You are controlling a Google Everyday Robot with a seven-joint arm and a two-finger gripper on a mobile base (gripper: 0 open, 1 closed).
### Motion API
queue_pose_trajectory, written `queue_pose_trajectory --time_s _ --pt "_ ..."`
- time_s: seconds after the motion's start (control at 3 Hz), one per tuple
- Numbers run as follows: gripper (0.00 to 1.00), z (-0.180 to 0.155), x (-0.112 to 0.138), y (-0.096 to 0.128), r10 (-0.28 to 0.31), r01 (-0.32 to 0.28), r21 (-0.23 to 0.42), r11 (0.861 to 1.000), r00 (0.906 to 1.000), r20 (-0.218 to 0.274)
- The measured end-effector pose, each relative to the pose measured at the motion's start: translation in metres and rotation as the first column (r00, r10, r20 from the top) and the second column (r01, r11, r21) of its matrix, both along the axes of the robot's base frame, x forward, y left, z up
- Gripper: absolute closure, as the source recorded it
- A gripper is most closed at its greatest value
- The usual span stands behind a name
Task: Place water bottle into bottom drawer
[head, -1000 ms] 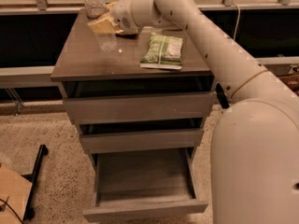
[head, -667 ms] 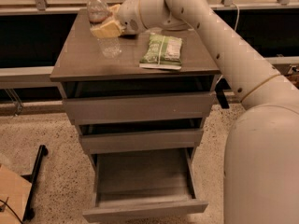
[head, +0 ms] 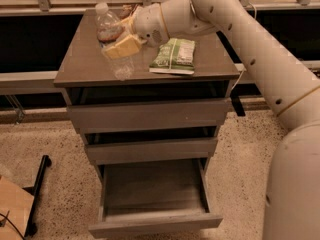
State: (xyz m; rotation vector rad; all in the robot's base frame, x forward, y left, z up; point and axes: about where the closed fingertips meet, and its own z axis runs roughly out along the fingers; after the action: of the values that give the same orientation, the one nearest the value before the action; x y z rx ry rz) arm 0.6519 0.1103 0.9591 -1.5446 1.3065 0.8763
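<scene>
The water bottle [head: 111, 30] is clear with a white cap and is tilted over the back left of the cabinet top [head: 80, 64]. My gripper [head: 119, 36] is shut on its middle, with one yellow finger [head: 123, 46] across the front of the bottle. The white arm reaches in from the right. The bottom drawer [head: 155, 224] is pulled out towards me and is open, its inside bare. The two shallower drawers above it are slightly ajar.
A green snack packet [head: 174, 55] lies on the cabinet top, right of the gripper. A small brown item [head: 125, 9] sits at the back edge. A cardboard box [head: 12, 206] and a black stand [head: 39, 189] are on the speckled floor at lower left.
The gripper and the bottle have moved from the back of the cabinet top towards its front. The arm has swung with them.
</scene>
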Motion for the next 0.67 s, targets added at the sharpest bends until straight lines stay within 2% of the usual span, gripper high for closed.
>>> queue_pose_trajectory --time_s 0.33,0.67 --pt "1.00 -0.017 -0.041 -0.018 0.011 -0.010 0.021 1.000 0.9983 -0.057" --pt "1.00 -0.044 -0.067 -0.036 -0.052 0.056 0.050 0.997 0.9953 -0.081"
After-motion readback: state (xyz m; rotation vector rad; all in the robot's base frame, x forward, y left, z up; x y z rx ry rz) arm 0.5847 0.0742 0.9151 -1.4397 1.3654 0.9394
